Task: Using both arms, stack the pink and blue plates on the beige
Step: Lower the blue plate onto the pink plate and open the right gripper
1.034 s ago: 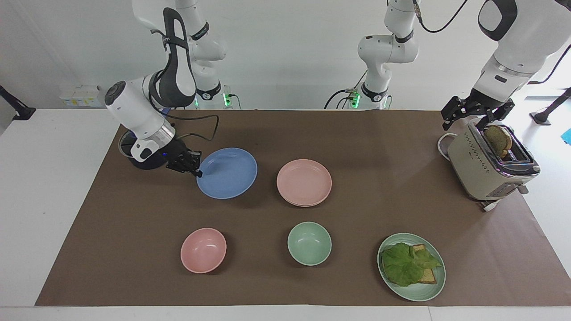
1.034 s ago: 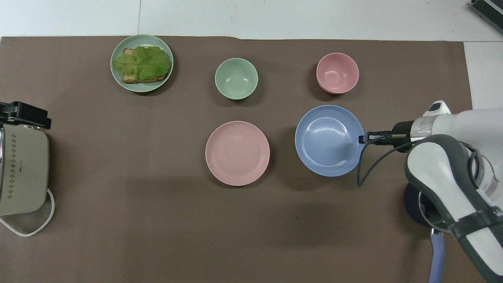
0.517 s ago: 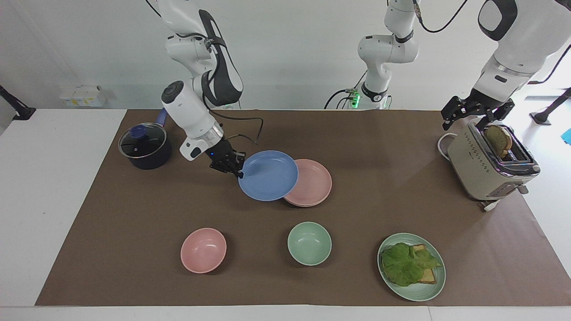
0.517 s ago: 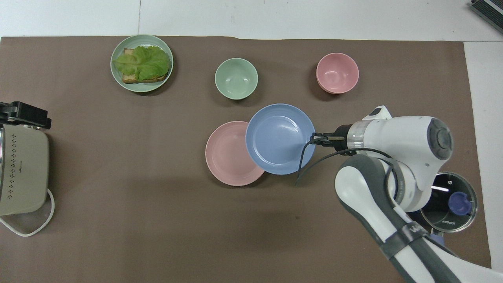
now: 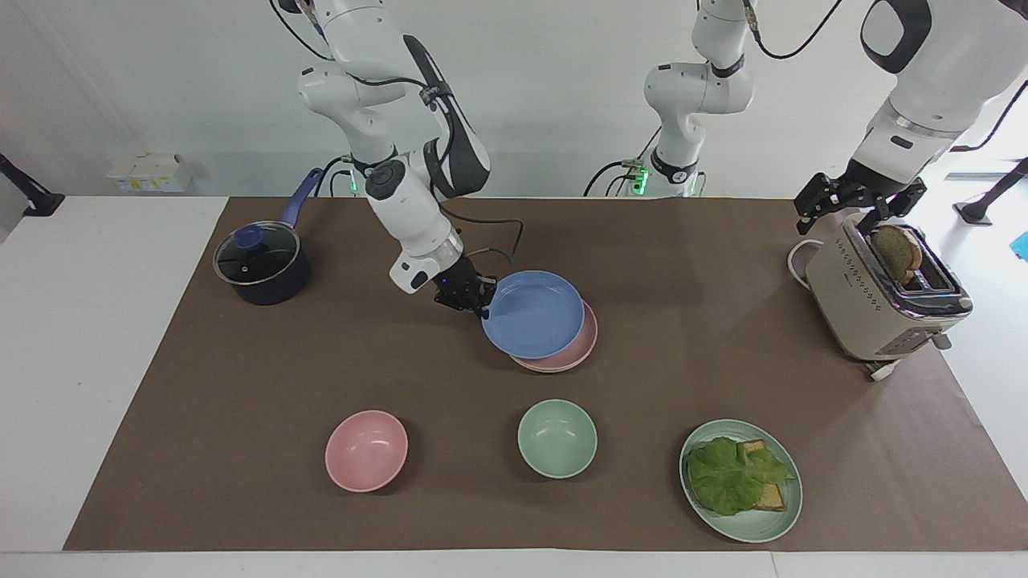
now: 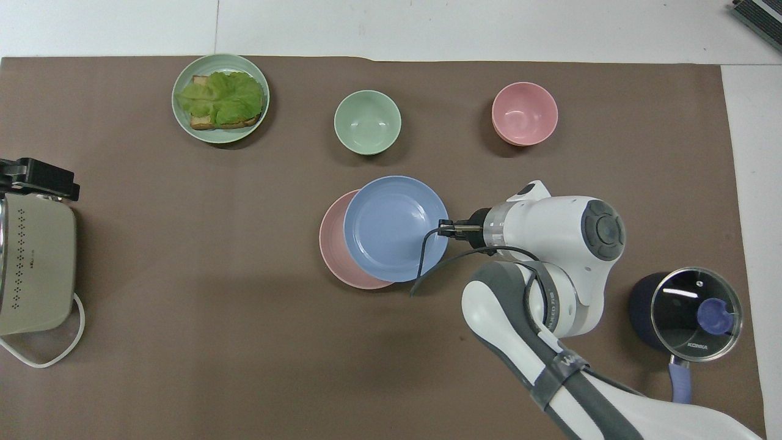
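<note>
Brown mat (image 5: 241, 385): lettuce (image 5: 732, 474) and toast (image 5: 773, 498) on green plate (image 5: 783, 522).

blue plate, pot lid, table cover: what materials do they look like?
Blue plate: likely matte plastic or melamine, with an even colour and soft sheen. Pot lid: glass in a metal rim, see-through with sharp glints. Table cover: brown paper or thin felt; flat, dull, straight-cut edges, hard to tell which.
</note>
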Controlling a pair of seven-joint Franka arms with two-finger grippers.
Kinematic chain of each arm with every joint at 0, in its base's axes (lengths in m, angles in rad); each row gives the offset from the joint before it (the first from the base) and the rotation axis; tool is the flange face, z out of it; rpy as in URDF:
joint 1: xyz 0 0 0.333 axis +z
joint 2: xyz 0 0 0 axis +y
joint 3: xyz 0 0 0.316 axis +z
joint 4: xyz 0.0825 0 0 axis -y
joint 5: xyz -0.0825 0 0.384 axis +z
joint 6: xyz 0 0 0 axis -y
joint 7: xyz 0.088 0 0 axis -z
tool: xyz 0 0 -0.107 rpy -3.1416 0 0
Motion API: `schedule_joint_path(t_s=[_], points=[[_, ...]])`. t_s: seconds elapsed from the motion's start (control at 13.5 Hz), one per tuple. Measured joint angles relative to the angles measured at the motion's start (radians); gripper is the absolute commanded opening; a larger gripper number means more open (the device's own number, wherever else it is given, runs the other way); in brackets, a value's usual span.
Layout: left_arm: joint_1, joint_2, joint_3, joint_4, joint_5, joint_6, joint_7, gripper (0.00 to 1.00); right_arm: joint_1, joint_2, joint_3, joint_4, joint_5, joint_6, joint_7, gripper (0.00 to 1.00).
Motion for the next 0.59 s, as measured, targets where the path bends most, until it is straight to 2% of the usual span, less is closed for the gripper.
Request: schedule_joint_path(t_s=[0.22, 0.59], points=[[0.000, 0.000, 0.000, 0.000, 0.000, 0.000, 0.000, 1.00, 0.011, 0.013, -0.001, 0.000, -0.052, 0.017, 0.018, 0.00], [0.000, 0.000, 0.000, 0.000, 0.000, 0.000, 0.000, 1.00, 0.047, 0.050, -0.001, 0.000, -0.059, 0.060, 0.029, 0.00]])
